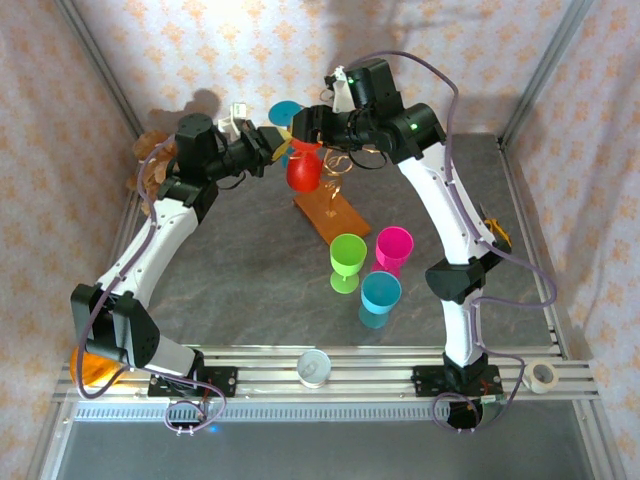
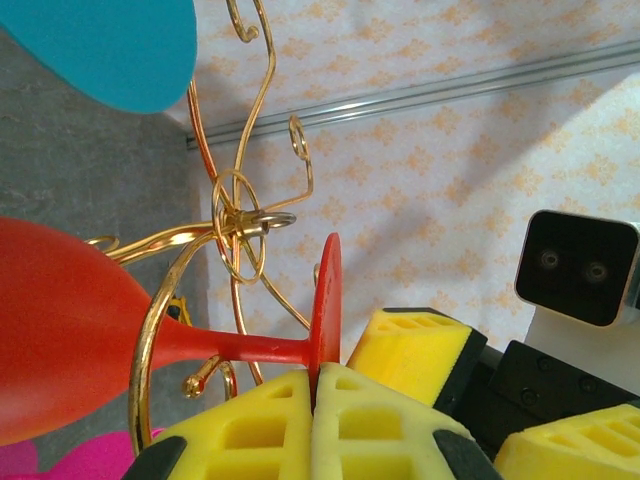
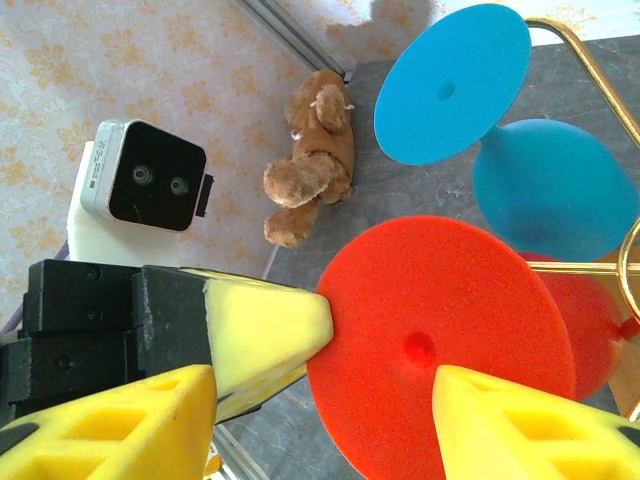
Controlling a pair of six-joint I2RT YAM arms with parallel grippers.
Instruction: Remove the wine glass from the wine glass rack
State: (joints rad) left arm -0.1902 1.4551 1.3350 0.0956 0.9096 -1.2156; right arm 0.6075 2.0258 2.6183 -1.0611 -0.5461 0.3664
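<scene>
At the near edge of the bench [image 1: 250,270], a white tape roll [image 1: 313,367] sits on the metal rail [image 1: 400,362] between the two arm bases. A second tape roll [image 1: 542,375] lies at the rail's right end. Farther in, three plastic goblets stand upright close together: a teal goblet [image 1: 380,297] nearest, with a green goblet [image 1: 348,258] and a pink goblet [image 1: 393,247] just behind it. Behind them is the wine glass rack [image 1: 335,215], its brown base set at an angle on the bench and its gold wire arms rising from the stem. The red wine glass [image 1: 303,172] hangs on the rack, bowl down, its stem passing through a curled gold arm [image 2: 145,370]. The left jaws are closed on the rim of the glass's round foot [image 2: 328,300], which is pinched edge-on between the yellow pads [image 2: 350,420]. The right jaws stand wide, one yellow finger [image 3: 100,425] on each side of the same foot; whether they touch it I cannot tell. A blue wine glass [image 3: 550,185] hangs just beyond the red one. A brown teddy bear [image 3: 315,150] lies at the far left by the patterned wall [image 1: 200,50].
</scene>
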